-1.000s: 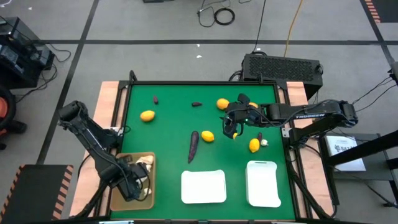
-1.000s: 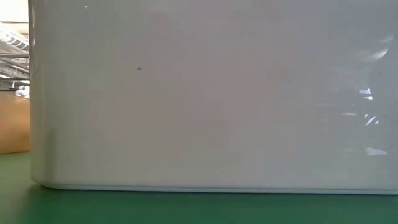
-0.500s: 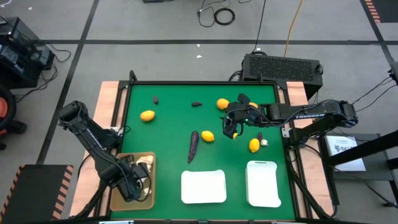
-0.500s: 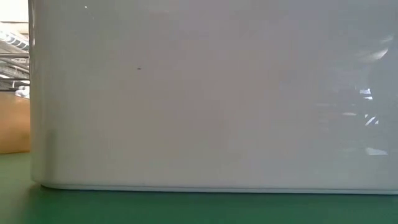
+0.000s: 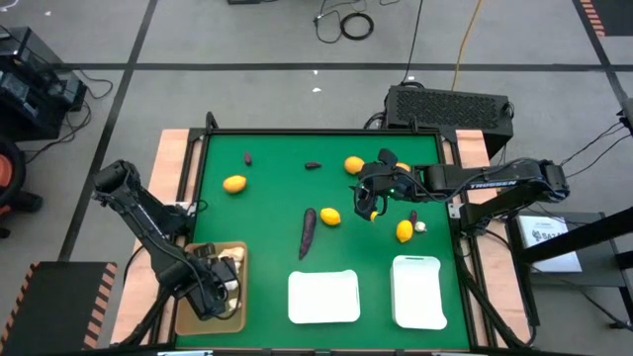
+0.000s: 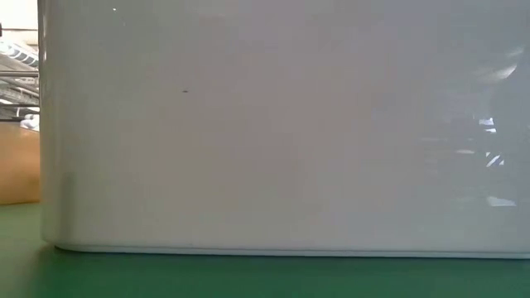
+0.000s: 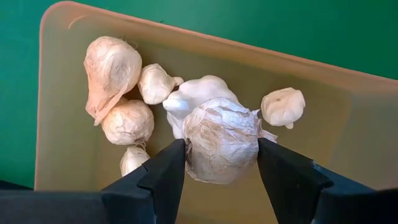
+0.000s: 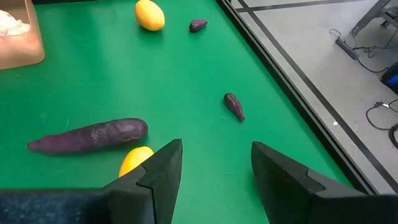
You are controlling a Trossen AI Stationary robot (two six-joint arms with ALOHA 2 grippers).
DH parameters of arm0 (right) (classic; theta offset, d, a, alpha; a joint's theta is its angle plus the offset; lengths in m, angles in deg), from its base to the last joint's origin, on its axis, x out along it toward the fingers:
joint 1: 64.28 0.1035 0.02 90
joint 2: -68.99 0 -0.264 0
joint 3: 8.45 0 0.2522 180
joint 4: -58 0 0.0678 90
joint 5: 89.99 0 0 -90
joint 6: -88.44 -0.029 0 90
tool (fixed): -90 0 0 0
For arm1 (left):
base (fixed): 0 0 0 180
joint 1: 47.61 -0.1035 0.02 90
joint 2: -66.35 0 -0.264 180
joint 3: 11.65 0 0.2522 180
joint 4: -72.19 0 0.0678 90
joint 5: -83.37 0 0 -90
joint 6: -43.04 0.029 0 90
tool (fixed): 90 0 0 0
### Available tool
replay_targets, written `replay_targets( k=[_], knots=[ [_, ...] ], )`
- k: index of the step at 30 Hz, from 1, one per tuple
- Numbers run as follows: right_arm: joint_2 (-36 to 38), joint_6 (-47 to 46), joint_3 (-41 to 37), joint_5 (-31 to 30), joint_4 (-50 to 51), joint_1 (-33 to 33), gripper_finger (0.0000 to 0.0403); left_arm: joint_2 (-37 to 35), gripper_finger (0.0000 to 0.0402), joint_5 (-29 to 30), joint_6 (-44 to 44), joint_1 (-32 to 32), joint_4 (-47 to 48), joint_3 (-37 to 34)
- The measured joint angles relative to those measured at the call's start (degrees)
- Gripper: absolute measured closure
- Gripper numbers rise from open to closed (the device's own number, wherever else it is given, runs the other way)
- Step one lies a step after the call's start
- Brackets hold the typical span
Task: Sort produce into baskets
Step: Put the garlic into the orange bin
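Observation:
My left gripper (image 5: 220, 287) hangs over the tan basket (image 5: 235, 249) at the table's near left corner, pointing down, shut on a whitish bulb (image 7: 221, 146). Several more bulbs (image 7: 127, 121) lie on the basket's floor below it. My right gripper (image 5: 371, 205) hovers open above the mat right of centre, with nothing between its fingers (image 8: 214, 171). Just left of it lie a long purple piece (image 8: 93, 135) and a yellow fruit (image 8: 134, 160). Two white baskets (image 5: 323, 297) (image 5: 418, 292) stand at the near edge. My left gripper pinches the whitish bulb between its two fingers, one on each of its papery sides (image 7: 189, 152). The fingers come from above and point down. The bulb sits above the other bulbs in the tan basket; whether it touches them I cannot tell.
Yellow and orange fruits (image 5: 234, 183) (image 5: 354, 165) (image 5: 404, 231), small purple pieces (image 5: 247, 156) (image 5: 313, 165) and one whitish bulb (image 5: 420, 226) are scattered over the green mat. In the low view a white basket's wall (image 6: 281, 124) fills nearly the whole picture.

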Motion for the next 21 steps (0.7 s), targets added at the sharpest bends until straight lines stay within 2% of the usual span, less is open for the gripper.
replay_targets(
  k=[21],
  knots=[
    [0.00,0.00,0.00,0.01,-0.02,0.01,0.0220,0.00,0.0200,0.52,-0.06,-0.62,0.81,0.00]
  ],
)
